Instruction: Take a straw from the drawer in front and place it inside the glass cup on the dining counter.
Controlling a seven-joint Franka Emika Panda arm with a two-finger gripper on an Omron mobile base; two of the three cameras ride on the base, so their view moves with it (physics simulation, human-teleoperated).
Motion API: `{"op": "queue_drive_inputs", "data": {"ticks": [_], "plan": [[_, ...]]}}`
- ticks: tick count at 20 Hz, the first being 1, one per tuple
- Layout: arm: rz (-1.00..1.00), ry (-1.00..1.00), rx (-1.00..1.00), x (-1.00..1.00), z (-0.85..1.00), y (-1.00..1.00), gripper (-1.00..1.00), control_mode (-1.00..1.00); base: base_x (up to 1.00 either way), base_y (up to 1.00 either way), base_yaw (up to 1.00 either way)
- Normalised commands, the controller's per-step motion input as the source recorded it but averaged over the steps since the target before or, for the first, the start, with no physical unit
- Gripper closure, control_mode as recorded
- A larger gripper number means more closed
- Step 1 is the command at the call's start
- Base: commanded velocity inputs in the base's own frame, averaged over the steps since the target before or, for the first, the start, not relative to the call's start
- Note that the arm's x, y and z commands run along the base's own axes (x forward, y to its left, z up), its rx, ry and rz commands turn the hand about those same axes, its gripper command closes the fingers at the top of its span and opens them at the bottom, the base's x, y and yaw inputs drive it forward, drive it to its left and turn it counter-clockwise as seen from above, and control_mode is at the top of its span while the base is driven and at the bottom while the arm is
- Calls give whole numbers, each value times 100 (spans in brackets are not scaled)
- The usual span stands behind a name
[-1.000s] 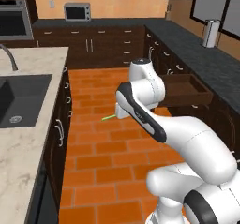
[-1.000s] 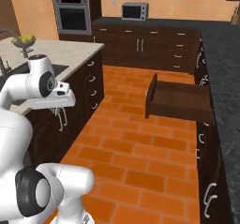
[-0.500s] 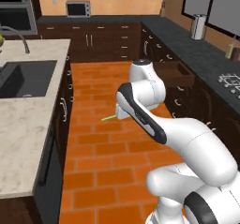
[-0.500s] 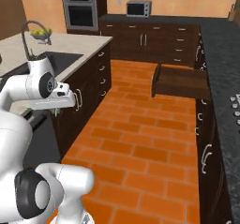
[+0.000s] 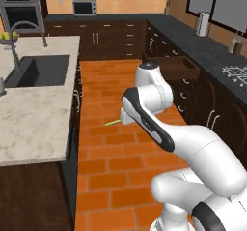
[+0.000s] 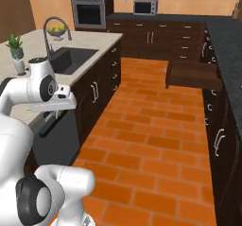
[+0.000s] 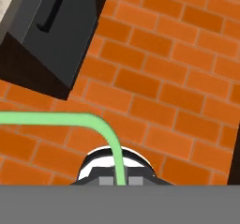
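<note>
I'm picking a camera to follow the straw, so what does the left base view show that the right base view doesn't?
Left base view alone: the light-green straw sticking out from the gripper, which is shut on it, above the brick floor; also a cooktop. Right base view alone: a potted plant on the dining counter. Both share the sink, microwave and open drawer.

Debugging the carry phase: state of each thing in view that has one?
straw: held in the tool, sticking out sideways above the brick floor
tool: shut on the straw
drawer: pulled open, sticking out from the dark cabinets
dining counter: sink set in it; no glass cup can be made out on it
oven door: closed
microwave door: closed
</note>
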Motion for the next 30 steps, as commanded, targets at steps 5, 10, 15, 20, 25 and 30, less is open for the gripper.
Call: {"op": "queue_drive_inputs", "data": {"ticks": [5, 10, 15, 20, 25, 30], "plan": [[0, 0, 0, 0, 0, 0, 100, 100, 2, 100, -11], [0, 0, 0, 0, 0, 0, 100, 100, 21, 100, -12], [0, 0, 0, 0, 0, 0, 100, 100, 7, 100, -10], [0, 0, 0, 0, 0, 0, 100, 100, 0, 100, -8], [0, 0, 0, 0, 0, 0, 100, 100, 0, 100, -8], [0, 0, 0, 0, 0, 0, 100, 100, 0, 100, -8]]}}
